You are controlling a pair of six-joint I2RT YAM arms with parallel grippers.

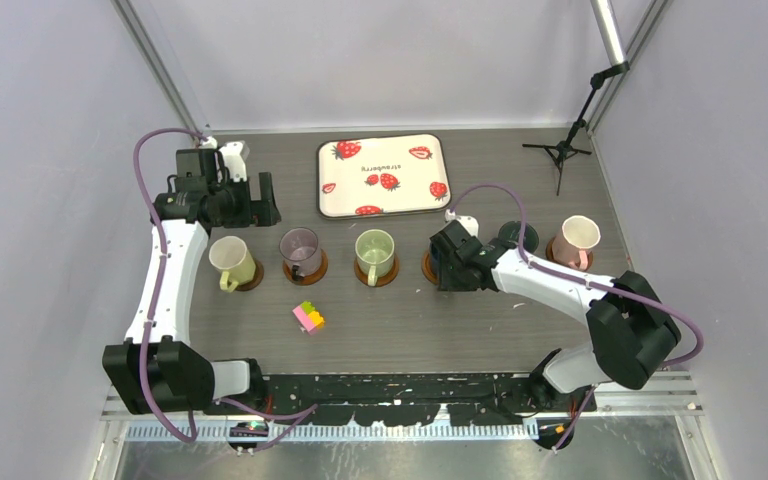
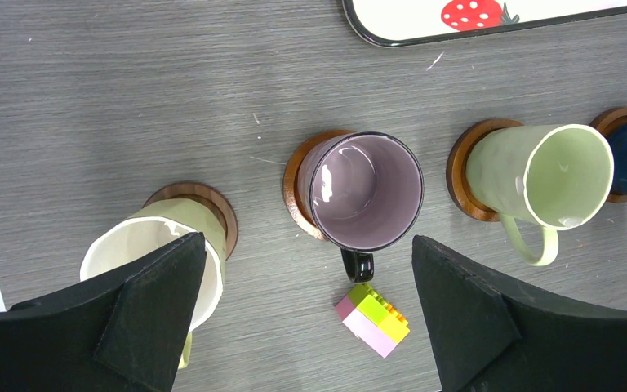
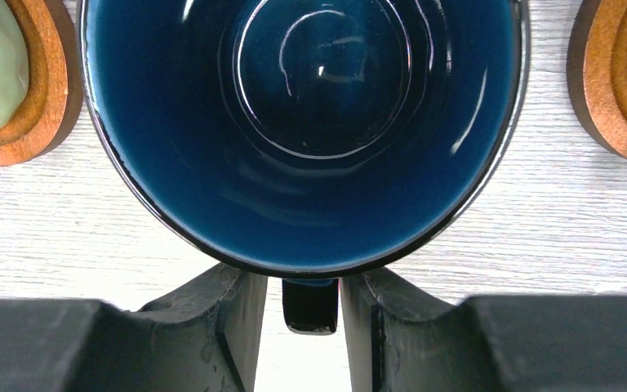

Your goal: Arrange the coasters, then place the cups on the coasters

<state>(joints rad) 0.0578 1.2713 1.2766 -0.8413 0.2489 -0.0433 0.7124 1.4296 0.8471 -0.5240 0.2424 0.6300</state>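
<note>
Six cups show in a row on the coasters: cream-yellow (image 1: pixel 230 260), purple (image 1: pixel 300 248), pale green (image 1: pixel 375 250), dark blue, dark grey-green (image 1: pixel 517 236) and pink (image 1: pixel 575 238). The dark blue cup (image 3: pixel 318 122) stands on a coaster (image 1: pixel 427 266) between green and grey-green, mostly hidden under my right gripper (image 1: pixel 448 264). Its fingers straddle the cup's handle (image 3: pixel 310 314) with a clear gap on the left side and a thin one on the right; the right gripper (image 3: pixel 304 282) is open. My left gripper (image 2: pixel 308 245) hangs wide open and empty, high above the yellow and purple cups.
A strawberry-print white tray (image 1: pixel 322 180) lies at the back centre. A small pink-yellow-green block toy (image 1: pixel 309 317) sits in front of the purple cup. A black tripod stand (image 1: pixel 560 150) is at the back right.
</note>
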